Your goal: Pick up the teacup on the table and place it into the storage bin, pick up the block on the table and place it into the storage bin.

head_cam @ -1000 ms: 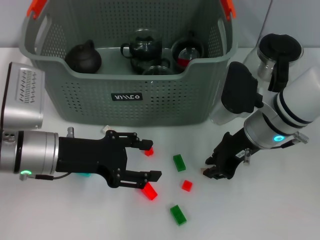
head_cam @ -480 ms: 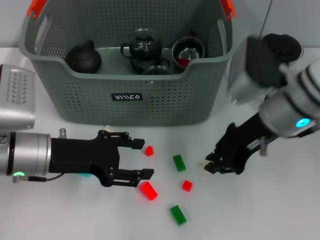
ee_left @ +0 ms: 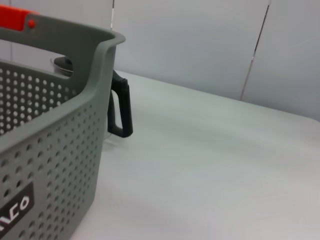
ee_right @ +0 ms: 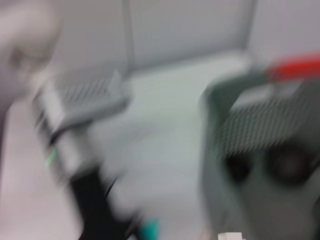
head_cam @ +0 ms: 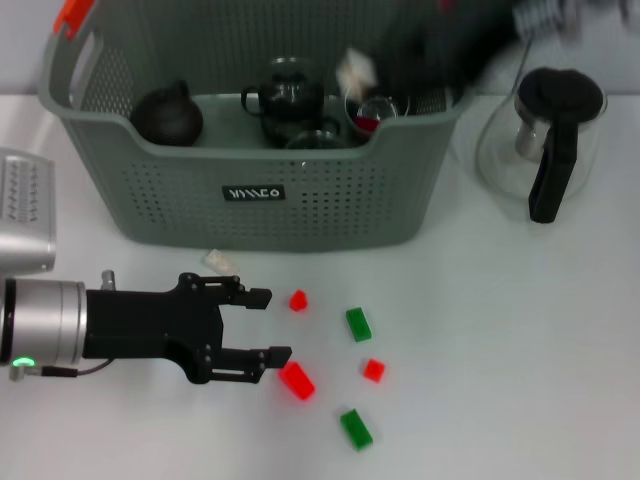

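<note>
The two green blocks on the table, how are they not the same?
The upper green block lies nearer the storage bin, beside the small red cube. The lower green block lies farthest from the bin and is turned more slantwise. Both are small, green, oblong and lying flat, untouched.

Glass carafe [head_cam: 545,140] (black handle) stands on table [head_cam: 520,340].

Your left arm ends in a matte black left gripper [head_cam: 270,326] with two slim, angular jaws, small screws showing on its body. Behind it you see a brushed silver cylindrical wrist with a green status light, a thin cable, and a pale grey ribbed housing.
</note>
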